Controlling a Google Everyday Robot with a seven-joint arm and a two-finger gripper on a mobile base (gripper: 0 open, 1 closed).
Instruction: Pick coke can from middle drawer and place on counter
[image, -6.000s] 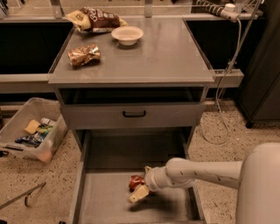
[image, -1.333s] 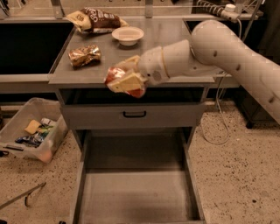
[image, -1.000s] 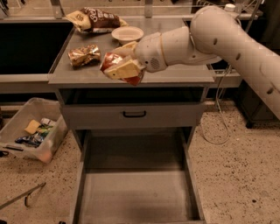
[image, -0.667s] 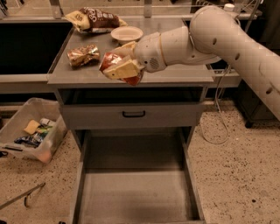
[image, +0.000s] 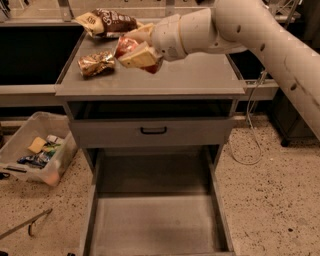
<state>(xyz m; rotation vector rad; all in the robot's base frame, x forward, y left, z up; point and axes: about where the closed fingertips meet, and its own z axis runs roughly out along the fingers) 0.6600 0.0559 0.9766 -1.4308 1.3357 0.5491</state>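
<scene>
My gripper (image: 136, 48) is shut on the red coke can (image: 126, 46) and holds it well above the grey counter (image: 195, 75), left of the middle. Only part of the can shows between the cream fingers (image: 137, 56). The middle drawer (image: 155, 220) stands pulled out below, its grey floor bare. The white arm reaches in from the upper right.
A gold-brown foil snack bag (image: 96, 62) lies on the counter's left side. A dark brown chip bag (image: 107, 21) lies at the back left. The grey drawer front with black handle (image: 153, 131) is shut. A plastic bin (image: 35, 152) with items sits on the floor left.
The gripper has carried the can from the open drawer up to the counter, then further left and back over it. The white bowl is now hidden behind the arm.
</scene>
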